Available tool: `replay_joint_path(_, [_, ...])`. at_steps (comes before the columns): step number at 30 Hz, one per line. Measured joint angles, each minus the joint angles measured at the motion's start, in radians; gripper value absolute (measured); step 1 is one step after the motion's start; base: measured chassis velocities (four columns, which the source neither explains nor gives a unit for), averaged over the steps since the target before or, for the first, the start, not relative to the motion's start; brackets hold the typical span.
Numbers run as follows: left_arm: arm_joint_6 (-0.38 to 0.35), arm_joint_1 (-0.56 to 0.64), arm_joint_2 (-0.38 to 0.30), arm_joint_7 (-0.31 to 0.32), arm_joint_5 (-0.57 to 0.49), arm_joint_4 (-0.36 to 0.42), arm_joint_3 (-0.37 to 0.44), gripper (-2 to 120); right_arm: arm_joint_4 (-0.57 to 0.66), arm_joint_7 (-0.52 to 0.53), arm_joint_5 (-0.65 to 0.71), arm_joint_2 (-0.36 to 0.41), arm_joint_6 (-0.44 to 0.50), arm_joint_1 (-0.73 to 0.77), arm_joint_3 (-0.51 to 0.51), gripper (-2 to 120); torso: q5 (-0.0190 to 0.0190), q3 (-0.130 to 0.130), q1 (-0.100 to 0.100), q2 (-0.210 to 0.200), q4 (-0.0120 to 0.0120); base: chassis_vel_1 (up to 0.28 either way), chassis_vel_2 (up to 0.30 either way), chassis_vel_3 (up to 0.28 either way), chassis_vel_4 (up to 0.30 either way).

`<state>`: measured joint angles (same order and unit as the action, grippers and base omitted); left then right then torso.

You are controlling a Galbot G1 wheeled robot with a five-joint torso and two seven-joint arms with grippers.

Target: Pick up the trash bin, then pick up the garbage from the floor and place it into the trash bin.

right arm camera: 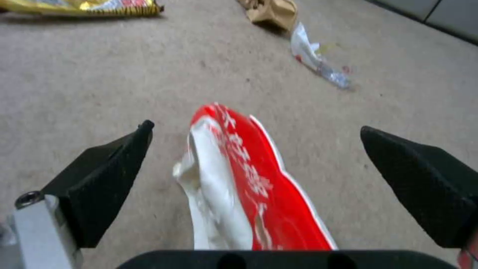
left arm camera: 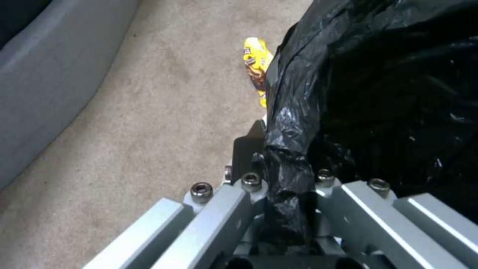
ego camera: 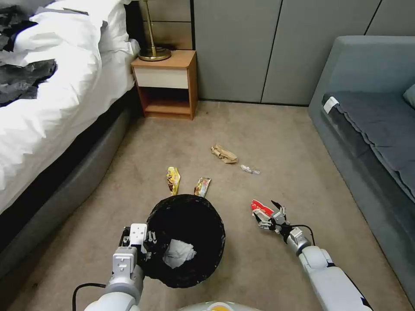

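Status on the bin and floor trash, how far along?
Done: left claw holds the trash bin by its rim, white tissue inside. Now: right claw open around the red-white wrapper. Left: yellow wrapper, foil wrapper, brown paper, clear scrap.

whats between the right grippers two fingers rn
The red-white wrapper lies on the carpet between the open fingers of the right gripper, untouched, seen in the right wrist view.
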<state>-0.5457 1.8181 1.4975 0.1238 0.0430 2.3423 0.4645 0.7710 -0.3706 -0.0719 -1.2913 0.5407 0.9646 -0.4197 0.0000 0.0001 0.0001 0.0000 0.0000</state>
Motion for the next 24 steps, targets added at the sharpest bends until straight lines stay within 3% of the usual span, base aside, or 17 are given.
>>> replay_joint_path(5, [0.002,0.003,0.0,0.0,0.002,0.0,-0.002,1,-0.011,0.0,0.0,-0.003,0.001,0.0,-0.003,100,0.0,0.0,0.0,0.0,0.0,0.0,0.0,0.0,0.0])
replay_joint_path(12, [0.007,0.015,0.0,0.0,0.009,0.013,-0.004,1,-0.058,0.01,-0.002,-0.014,0.016,0.002,-0.008,88,0.0,0.0,0.0,0.0,0.0,0.0,0.0,0.0,0.0])
replay_joint_path(24, [0.016,0.027,0.003,0.001,0.023,0.02,-0.011,1,-0.027,0.019,0.001,-0.014,0.019,0.018,-0.014,45,0.0,0.0,0.0,0.0,0.0,0.0,0.0,0.0,0.0])
